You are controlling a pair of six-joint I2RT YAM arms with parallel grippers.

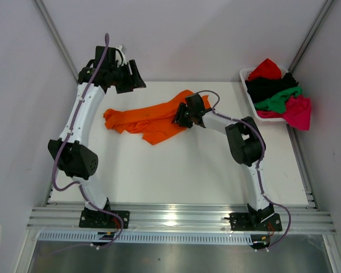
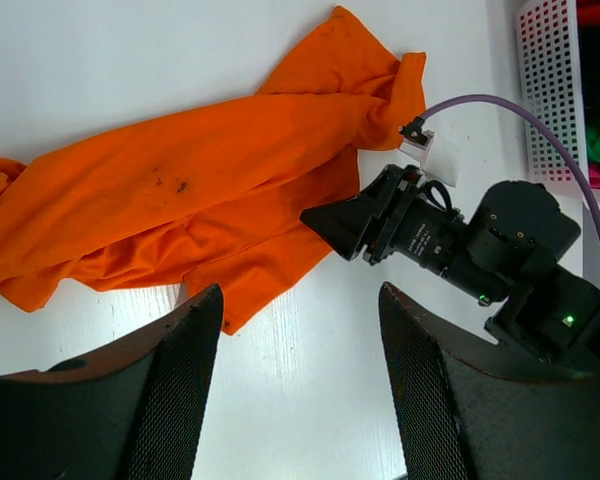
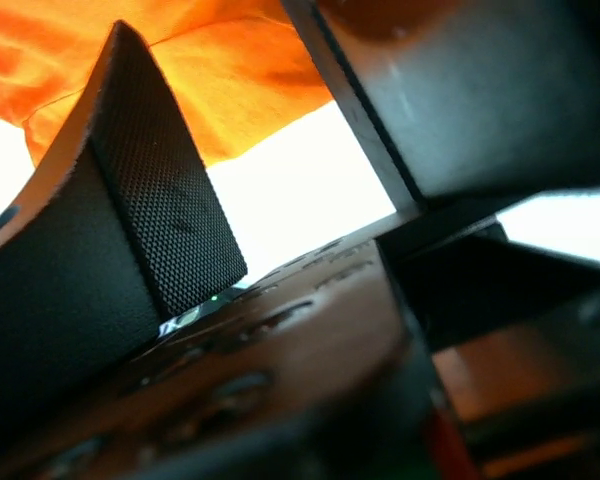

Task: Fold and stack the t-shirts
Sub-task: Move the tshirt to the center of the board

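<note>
Orange t-shirt [image 1: 145, 116] and both hands, as I saw them from the operator's station, listed left to right.

(a) Left hand [image 1: 133, 77]: it hung over the far left corner of the tabletop [image 1: 176, 170], raised and apart from the cloth. In its own wrist view the two fingers [image 2: 180, 380] stood wide apart, with nothing between them; only bare tabletop and a lower edge of the orange cloth showed in the gap.

(b) Orange t-shirt: it lay unfolded and rumpled on the far half of the tabletop, drawn out in a band from left of centre toward the far right. A few dark specks showed on the cloth in the left wrist view.

(c) Right hand [image 1: 180, 118]: it sat low at the right edge of the orange t-shirt, pointing left into the cloth. Its wrist view showed the fingers parted, with white tabletop between them and orange cloth just beyond the tips. I could not tell whether any cloth lay between the pads.

(d) White basket [image 1: 245, 79]: it stood at the far right edge of the tabletop, well apart from the orange t-shirt. Heaped in it were the red t-shirt [image 1: 265, 69], black t-shirt [image 1: 267, 86] and green t-shirt [image 1: 279, 99]. The magenta-pink t-shirt [image 1: 298, 111] spilled over its near right rim.
</note>
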